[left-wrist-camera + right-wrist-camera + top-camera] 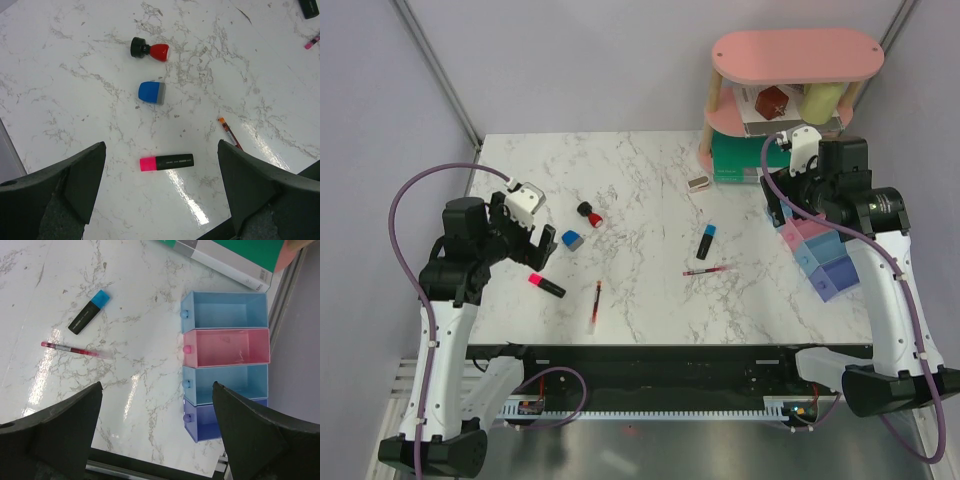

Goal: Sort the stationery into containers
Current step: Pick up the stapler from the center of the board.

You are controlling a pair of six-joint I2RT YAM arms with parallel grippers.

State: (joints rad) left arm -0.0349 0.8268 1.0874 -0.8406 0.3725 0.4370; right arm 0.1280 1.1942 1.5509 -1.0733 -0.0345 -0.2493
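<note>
A pink-capped black marker point(546, 285) lies at the front left; in the left wrist view it point(166, 162) sits just below my open, empty left gripper point(161, 147). Beyond it lie a blue eraser point(152, 92), a red-black stub point(149, 49) and a thin red pen point(230, 132). My right gripper point(156, 386) is open and empty, high over the table beside the row of bins: blue point(223, 311), pink point(231, 347), light blue point(227, 384), purple point(225, 422). All look empty. A blue-capped marker point(90, 312), a second red pen point(75, 349) and a small clip point(699, 183) lie mid-table.
A pink two-tier oval shelf point(798, 55) stands at the back right with a red cube and a yellow cylinder on it. A green box point(235, 252) lies under it, just behind the bins. The table's front edge shows at the bottom of both wrist views.
</note>
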